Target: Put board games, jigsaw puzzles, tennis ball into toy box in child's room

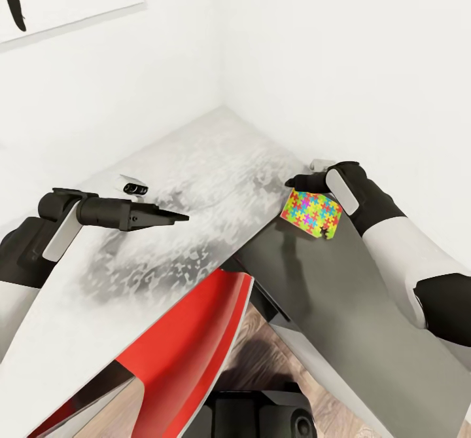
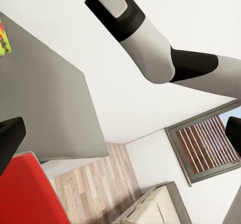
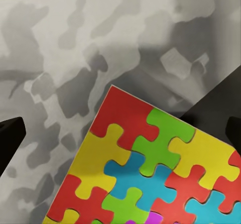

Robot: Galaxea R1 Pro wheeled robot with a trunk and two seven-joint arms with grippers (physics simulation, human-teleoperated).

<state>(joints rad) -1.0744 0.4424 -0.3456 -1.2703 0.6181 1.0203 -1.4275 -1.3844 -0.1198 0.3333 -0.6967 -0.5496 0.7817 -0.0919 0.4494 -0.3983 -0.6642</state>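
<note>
The right claw [image 1: 313, 210] hangs over the jigsaw puzzle [image 1: 312, 213], in the far corner of the room. In the right wrist view the two dark fingers [image 3: 10, 139] stand wide apart, one at each side, and they do not pinch the puzzle [image 3: 150, 169]. So the right claw is let go and spread out. From the head view the puzzle looks tilted up at the claw, but I cannot tell if it touches the fingers or if it lies flat.

The puzzle is a flat slab with red, yellow, green and blue pieces. It sits where the pale speckled table [image 1: 196, 182] meets the dark grey cabinet top [image 1: 340, 307], partly over each one.

The left claw [image 1: 176, 217] floats over the pale table, well apart from the puzzle. Its black tips come to a point in the head view. In the left wrist view one finger [image 2: 9, 141] shows at each edge, far apart, with nothing between them, so it is spread out too.

A red chair [image 1: 190, 340] stands just under the table edge, on a wood floor [image 1: 261, 359]
</note>
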